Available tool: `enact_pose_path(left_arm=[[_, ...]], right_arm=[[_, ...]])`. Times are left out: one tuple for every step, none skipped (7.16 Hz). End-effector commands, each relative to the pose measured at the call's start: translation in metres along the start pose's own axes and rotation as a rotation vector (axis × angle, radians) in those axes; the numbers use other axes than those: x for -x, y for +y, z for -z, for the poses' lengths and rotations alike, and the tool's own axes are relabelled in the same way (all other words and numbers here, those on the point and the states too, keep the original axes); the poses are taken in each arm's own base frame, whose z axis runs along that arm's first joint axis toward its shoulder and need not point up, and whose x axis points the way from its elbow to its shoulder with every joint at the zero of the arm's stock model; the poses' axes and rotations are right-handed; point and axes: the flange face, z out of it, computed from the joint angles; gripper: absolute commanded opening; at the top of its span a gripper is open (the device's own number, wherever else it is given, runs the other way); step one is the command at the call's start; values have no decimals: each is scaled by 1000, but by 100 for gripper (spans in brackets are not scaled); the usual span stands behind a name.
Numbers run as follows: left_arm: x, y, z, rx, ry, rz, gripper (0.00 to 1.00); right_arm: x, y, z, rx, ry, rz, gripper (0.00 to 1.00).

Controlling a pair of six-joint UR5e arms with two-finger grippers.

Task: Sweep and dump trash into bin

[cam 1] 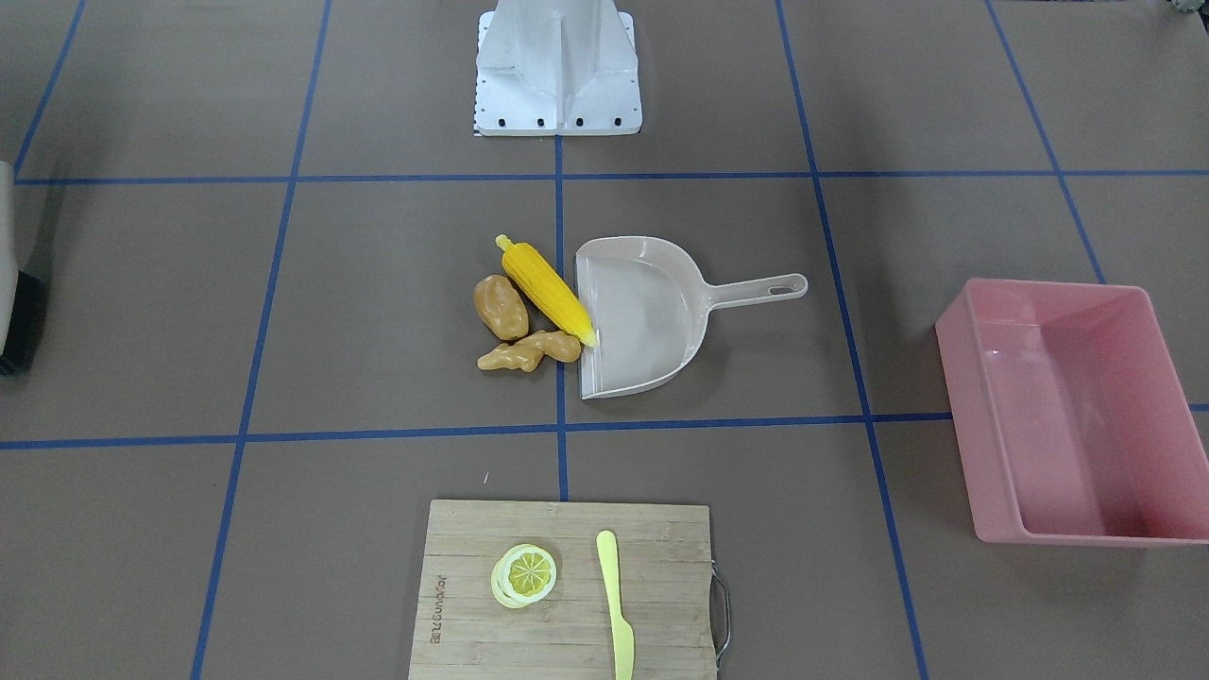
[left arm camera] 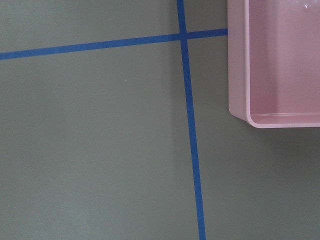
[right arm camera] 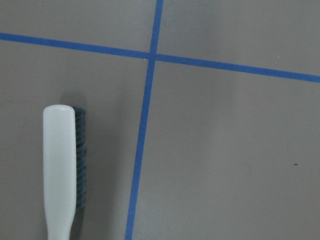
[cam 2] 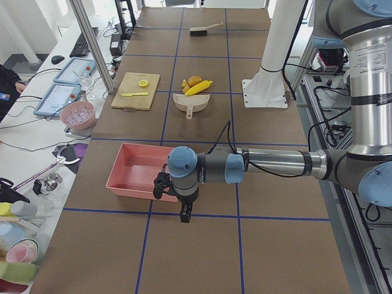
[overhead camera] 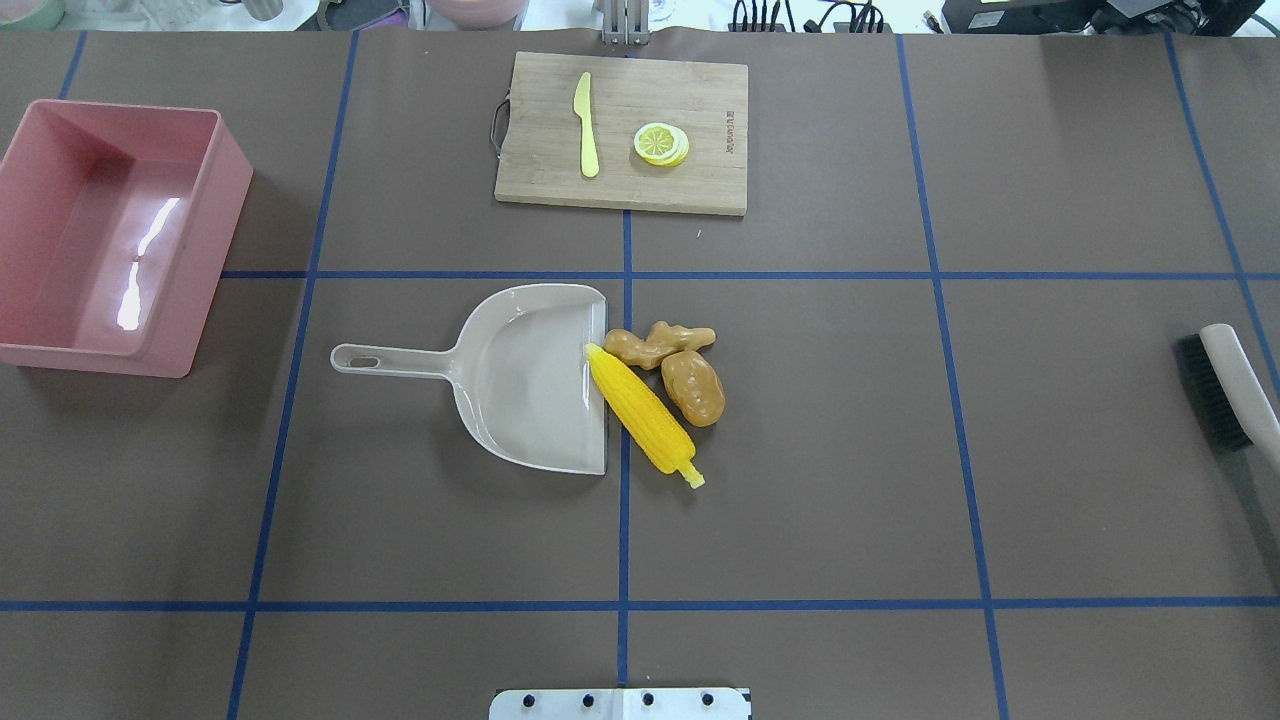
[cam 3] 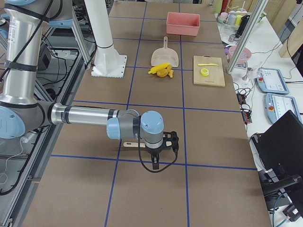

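Note:
The yellow corn cob (overhead camera: 642, 410), the brown potato (overhead camera: 693, 387) and the tan ginger root (overhead camera: 657, 343) lie together at the table's middle, against the open mouth of a beige dustpan (overhead camera: 520, 380). The corn's tip touches the pan's lip. The pink bin (overhead camera: 215, 230) stands empty at the far left. My left gripper (cam 2: 184, 214) hangs over the table beside the bin; its wrist view shows the bin's corner (left arm camera: 237, 75). My right gripper (cam 3: 154, 165) hangs beside a brush (right arm camera: 60, 170). I cannot tell whether either is open or shut.
A wooden cutting board (overhead camera: 700, 100) at the far edge carries a lemon slice (overhead camera: 660, 143) and a pale yellow knife (overhead camera: 587, 125). The black-bristled brush (overhead camera: 1225, 390) lies at the table's right edge. The white robot base (cam 1: 557, 76) stands at the near side.

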Motion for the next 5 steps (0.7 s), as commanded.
enact_pose_path(left_arm=[[-3,-2,3,-6,-1,-6,99],[-6,-4,5,-11,0,-10,99],[-9,-10,10,-22,-1,-19,99],[-16,-15,14,-31,-3,-35,99],[-28,-30,21,-46,-4,-65,99]], right_arm=[[1,1,0,0,-3,-1,100],[3,0,3,-4,-4,3,100],[5,-1,5,-10,-4,8,100],[5,0,5,-9,-2,7,100],[5,0,5,-9,-4,7,100]])
